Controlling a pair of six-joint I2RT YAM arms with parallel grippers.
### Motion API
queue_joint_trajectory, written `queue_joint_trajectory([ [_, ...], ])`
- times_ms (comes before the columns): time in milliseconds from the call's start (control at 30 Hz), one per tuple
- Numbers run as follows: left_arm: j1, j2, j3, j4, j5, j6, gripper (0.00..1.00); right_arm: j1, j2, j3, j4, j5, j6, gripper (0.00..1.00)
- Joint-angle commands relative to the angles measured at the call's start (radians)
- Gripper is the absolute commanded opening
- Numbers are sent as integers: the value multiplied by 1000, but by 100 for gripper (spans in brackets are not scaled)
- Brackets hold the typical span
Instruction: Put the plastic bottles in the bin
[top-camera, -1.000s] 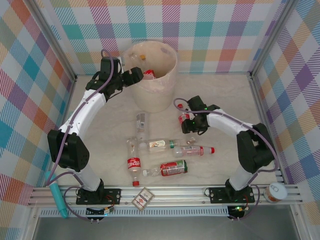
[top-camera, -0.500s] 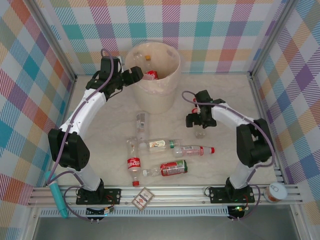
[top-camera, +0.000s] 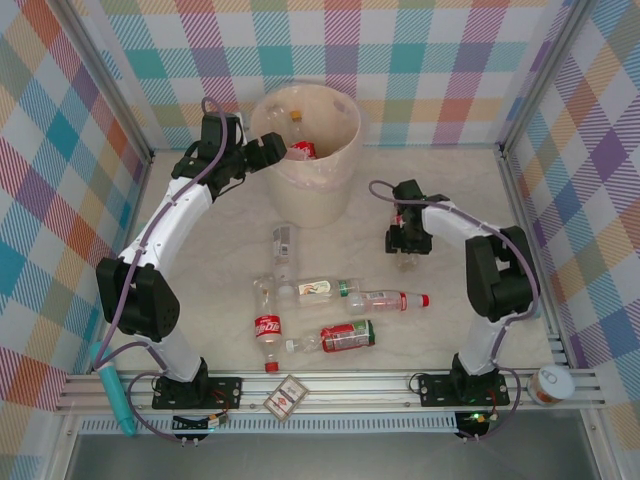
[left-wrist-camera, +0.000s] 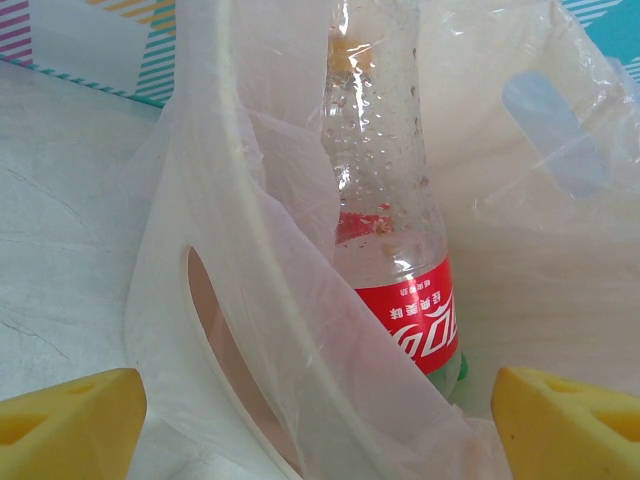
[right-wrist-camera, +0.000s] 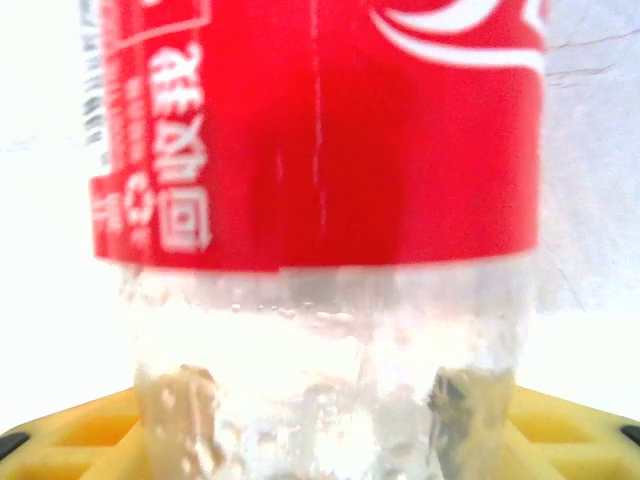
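Note:
The beige bin stands at the back with its liner; its rim runs between the wide-apart yellow fingertips of my left gripper, which is open. A red-labelled bottle leans inside the bin. My right gripper is shut on another red-labelled bottle, whose clear end pokes out below the fingers. Several bottles lie mid-table: a clear one, a red-labelled one, a white-green one, a red-capped one and a red-green one.
A teal tube rests at the front left rail, a white-lidded jar at the front right, and a small card box on the front rail. Plaid walls close in the left, back and right sides.
My right gripper has carried its bottle to the right and slightly back, away from the lying bottles. The left arm stays at the bin's rim; the bottle there sits a little further right, along with the bin.

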Motion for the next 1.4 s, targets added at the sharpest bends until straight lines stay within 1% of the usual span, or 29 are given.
queue_joint_trajectory([
  [0,0,7,23,-72,-1,23,89,-9,-124,74,-67,30,-13,58],
  [100,0,9,29,-75,2,29,89,-8,-223,140,-85,3,-21,57],
  [200,0,6,31,-81,5,34,89,2,-304,216,-28,-72,-25,55],
  [267,0,2,28,-81,6,35,89,22,-319,295,11,-104,-27,55],
  [333,0,-4,22,-79,6,34,89,55,-294,399,35,-104,-40,54],
  [433,-1,-4,16,-76,8,32,89,106,-196,584,62,-114,-59,54],
  [567,0,1,15,-78,17,30,89,181,-18,843,50,-114,-91,54],
  [700,0,6,22,-84,25,40,89,235,138,1034,54,-114,-122,54],
  [867,0,6,23,-89,29,45,88,262,307,1216,30,-127,-153,54],
  [967,0,3,19,-85,31,45,88,269,358,1233,34,-132,-160,55],
  [1067,0,1,16,-80,31,44,88,269,382,1226,21,-141,-154,59],
  [1233,0,3,13,-77,33,42,87,270,386,1210,8,-138,-153,74],
  [1300,1,4,14,-76,32,41,87,270,383,1223,2,-128,-160,82],
  [1367,0,5,13,-74,33,38,87,270,384,1254,-17,-118,-167,86],
])
